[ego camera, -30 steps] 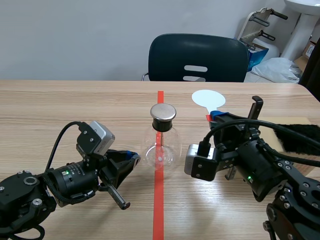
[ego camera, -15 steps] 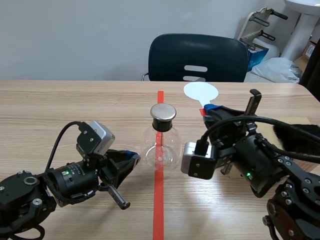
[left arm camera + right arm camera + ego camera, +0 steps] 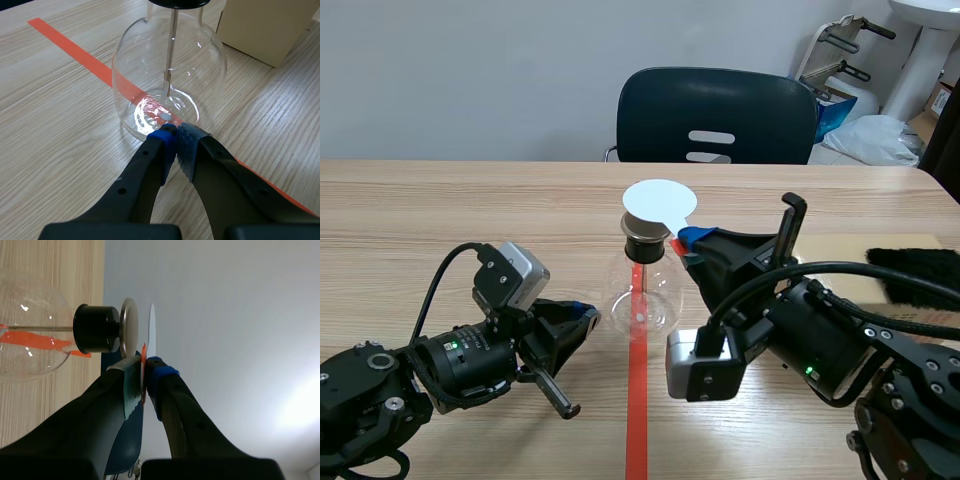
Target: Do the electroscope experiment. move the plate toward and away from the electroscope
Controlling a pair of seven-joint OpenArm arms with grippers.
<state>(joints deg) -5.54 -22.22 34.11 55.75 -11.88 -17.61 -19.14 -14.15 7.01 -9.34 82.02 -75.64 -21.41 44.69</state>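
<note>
Near left: left gripper (image 3: 175, 132) low over the table (image 3: 440, 215), pads pressed together on nothing, tips at the foot of the glass flask (image 3: 150, 80); contact with the glass cannot be told.

Near right: right gripper (image 3: 145, 367) in from the right side, clamped on the orange-red handle (image 3: 143, 357) of the round white plate (image 3: 659, 200).

Left wrist view: thin metal rod (image 3: 172, 45) hanging down inside the flask; tan box (image 3: 265, 25) beyond the glass.

Right wrist view only: plate seen edge-on, parallel to the flask's metal cap (image 3: 128, 325), just beside it, a narrow gap between.

Scene view: plate seen face-on, hiding part of the cap; no gap discernible there.

Mid-table: flask upright on the orange-red tape line (image 3: 637, 400).

Surface: light wood grain; black furry cloth (image 3: 915, 270) at the right edge.

Beyond the table: dark blue chair (image 3: 715, 115) against a plain grey wall (image 3: 470, 70); white bags and a metal frame in the far right corner.
</note>
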